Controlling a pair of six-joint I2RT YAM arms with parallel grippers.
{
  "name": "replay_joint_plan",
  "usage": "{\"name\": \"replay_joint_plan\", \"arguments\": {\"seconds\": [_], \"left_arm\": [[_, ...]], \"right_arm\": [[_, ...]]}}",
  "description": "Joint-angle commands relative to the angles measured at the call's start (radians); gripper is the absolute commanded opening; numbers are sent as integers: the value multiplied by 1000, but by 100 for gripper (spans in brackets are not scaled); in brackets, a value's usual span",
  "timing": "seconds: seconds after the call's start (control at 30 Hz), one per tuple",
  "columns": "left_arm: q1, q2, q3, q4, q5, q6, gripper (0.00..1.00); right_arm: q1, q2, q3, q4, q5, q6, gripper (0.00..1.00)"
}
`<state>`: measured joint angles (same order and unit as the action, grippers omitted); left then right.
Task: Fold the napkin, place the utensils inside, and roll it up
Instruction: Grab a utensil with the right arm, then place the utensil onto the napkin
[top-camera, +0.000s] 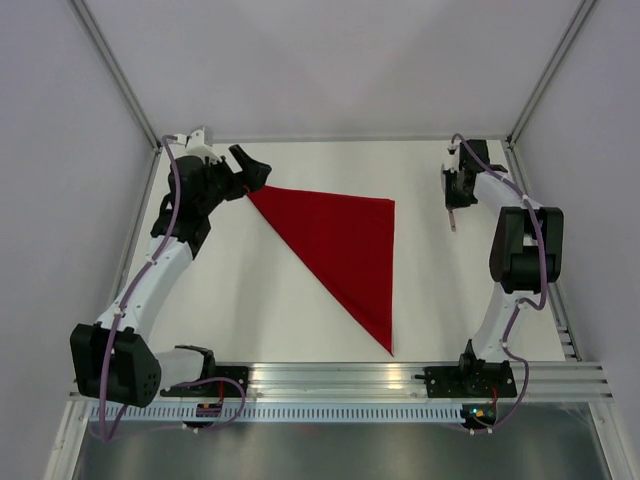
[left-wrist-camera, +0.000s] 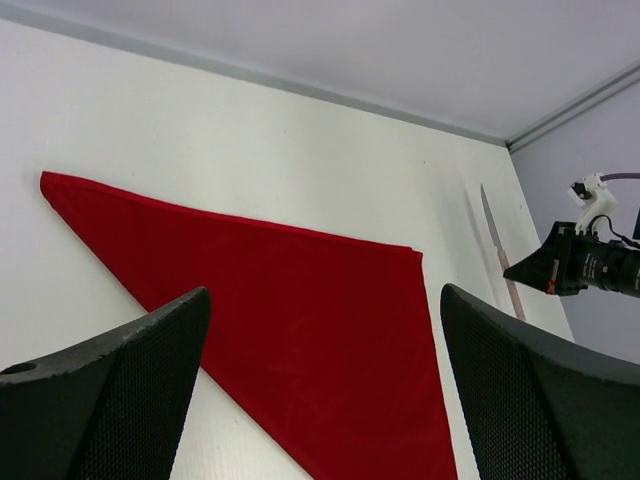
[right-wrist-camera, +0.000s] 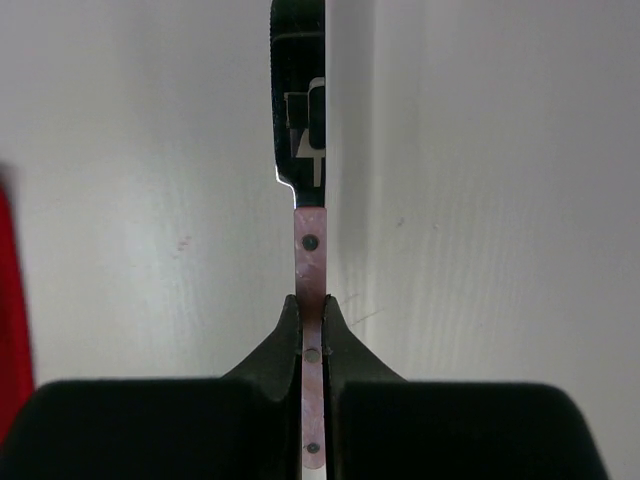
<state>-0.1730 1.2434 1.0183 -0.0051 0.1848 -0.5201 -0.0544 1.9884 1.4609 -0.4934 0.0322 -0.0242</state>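
Top external view, bottom of frame to top: a metal rail (top-camera: 330, 378) carries both arm bases along the lower edge of the white table (top-camera: 230, 300). Above it, the napkin (top-camera: 345, 245) lies flat at frame centre, folded into a triangle. One point sits near the rail at lower centre, a vertical edge forms the right side, and a long top edge runs to a sharp corner at upper left. The left gripper (top-camera: 252, 168) hangs at that upper-left corner, spread to its widest and holding nothing; it is well above the cloth, not touching it. At upper right, well apart from the napkin, the right gripper (top-camera: 456, 195) holds a knife (top-camera: 452, 218), which shows just below it in the frame.

Left wrist view: the two fingers (left-wrist-camera: 110, 400) fill the lower corners, wide apart. The napkin lies on the table beyond them and the knife is at far right.

Right wrist view: the jaws are pressed tight on the knife's copper-coloured, riveted handle. The blade runs to the top of the frame, and a red sliver of napkin shows at the left edge.
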Motion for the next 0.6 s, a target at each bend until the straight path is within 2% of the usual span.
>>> {"name": "replay_joint_plan", "arguments": {"seconds": [0.0,0.3,0.43,0.57], "left_arm": [[9,-27,72,-29,-13,-20,100],[12,-61,118,-88,-62,-27,100],[12,-71,126,-105,-79,-27,100],[13,-81,138,-124,-90,-24,100]], "right_arm": [[83,-115,12,-42,-50,-48,0],[336,-112,96,-137,-97,-17,1],[477,-34,171,-192,-127,21,1],[559,33,229,-215,-146,110,0]]}}
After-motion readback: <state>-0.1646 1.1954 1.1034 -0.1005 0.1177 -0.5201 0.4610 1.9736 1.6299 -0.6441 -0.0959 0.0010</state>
